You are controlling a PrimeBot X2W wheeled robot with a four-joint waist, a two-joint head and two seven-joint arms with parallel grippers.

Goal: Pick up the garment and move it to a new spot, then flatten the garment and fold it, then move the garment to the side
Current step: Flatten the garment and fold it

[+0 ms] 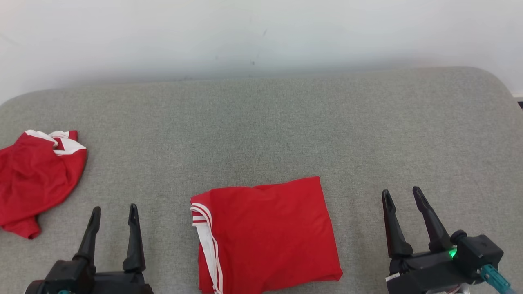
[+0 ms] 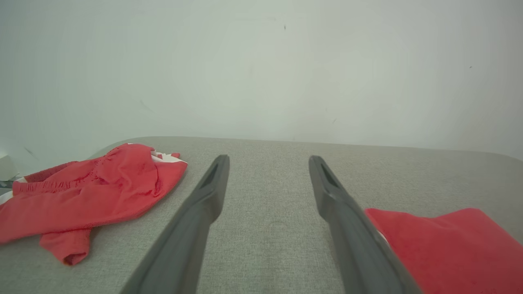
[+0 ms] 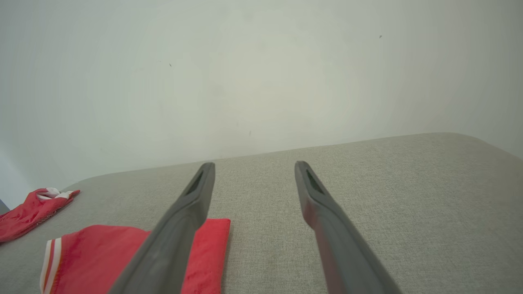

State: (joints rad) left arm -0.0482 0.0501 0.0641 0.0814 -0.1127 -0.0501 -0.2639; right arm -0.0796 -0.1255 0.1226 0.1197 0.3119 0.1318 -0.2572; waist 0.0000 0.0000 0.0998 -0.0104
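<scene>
The folded garment [image 1: 269,232] is red and lies flat on the gray cloth worktop [image 1: 261,122], near the front edge and about in the middle, between the two grippers. It has white stripes [image 1: 206,232] down its left side. Its bottom edge is cut off by the bottom of the head picture, so I cannot see all of it, and I cannot tell what kind of clothing it is. The left gripper [image 1: 114,208] sits near it on the left, not touching it. Its two dark fingers are spread wide apart with nothing between them. The right gripper [image 1: 401,191] sits on the other side, a bit farther off, also wide open and empty. A small green light [image 1: 452,254] glows on its body. A second red garment [image 1: 36,179] with white bits lies crumpled far to the left, well apart from the folded one. Its left part runs off the picture. In the left wrist view, the left gripper [image 2: 268,158] points at bare worktop, with the crumpled garment [image 2: 90,196] on one side and the folded garment [image 2: 449,245] on the other, partly hidden behind a finger. In the right wrist view, one finger of the right gripper [image 3: 254,164] covers part of the folded garment [image 3: 94,253], and the crumpled garment [image 3: 28,212] peeks in at the edge. A plain pale wall [image 1: 261,32] stands behind the worktop.
</scene>
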